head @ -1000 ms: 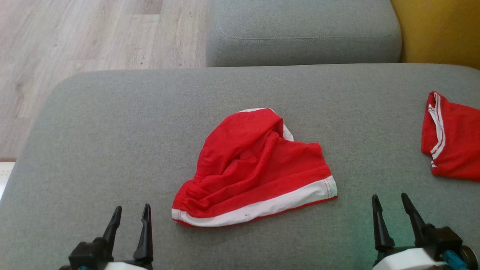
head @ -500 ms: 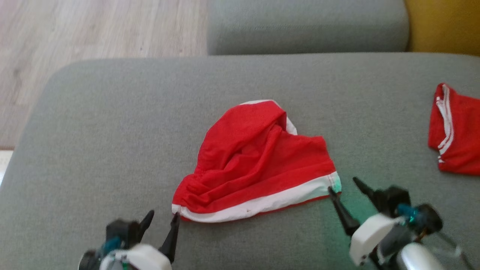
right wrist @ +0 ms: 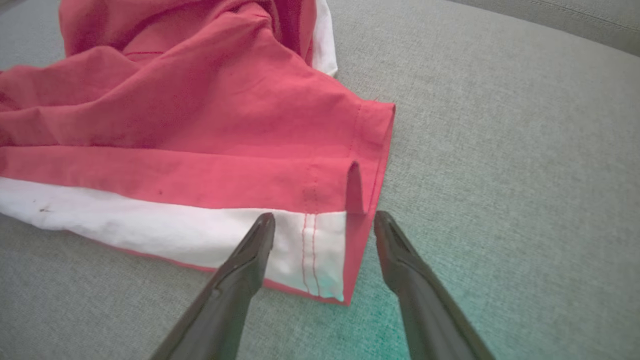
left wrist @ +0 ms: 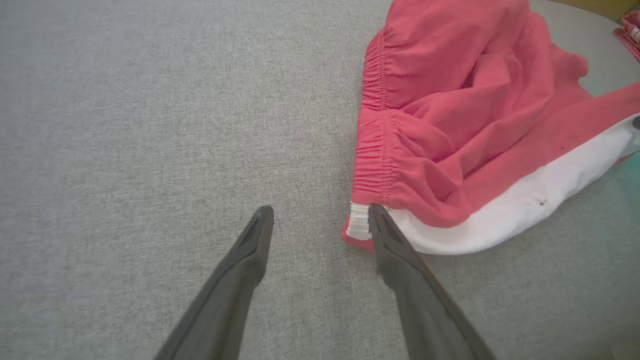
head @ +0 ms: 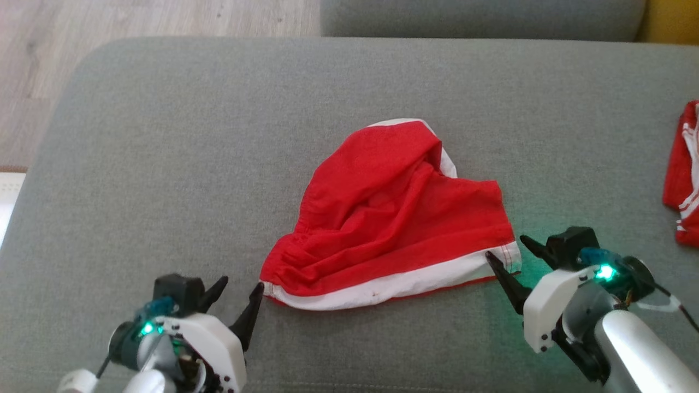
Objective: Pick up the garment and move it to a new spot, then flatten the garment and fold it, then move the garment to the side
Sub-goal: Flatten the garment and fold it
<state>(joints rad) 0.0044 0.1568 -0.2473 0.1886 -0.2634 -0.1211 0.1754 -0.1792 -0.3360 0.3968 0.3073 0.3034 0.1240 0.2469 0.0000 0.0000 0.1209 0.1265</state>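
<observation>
Garment (head: 393, 218): red with a white band, lying rumpled mid-cushion, neither flat nor neatly folded. Flattening, folding and the move aside appear outstanding. Whether this is its old spot or its new one cannot be told.
Cushion (head: 164, 164): grey, with wide bare room to the left and on the far side. The left edge drops to the floor (head: 164, 16).
Second garment (head: 682, 180): red, at the right edge, where it narrows the room for setting anything aside.
Right gripper (head: 505, 245): fingers spread wide, straddling the near right hem corner, holding nothing.
Left gripper (head: 241, 283): fingers spread wide, one finger at the near left waistband corner, holding nothing.
</observation>
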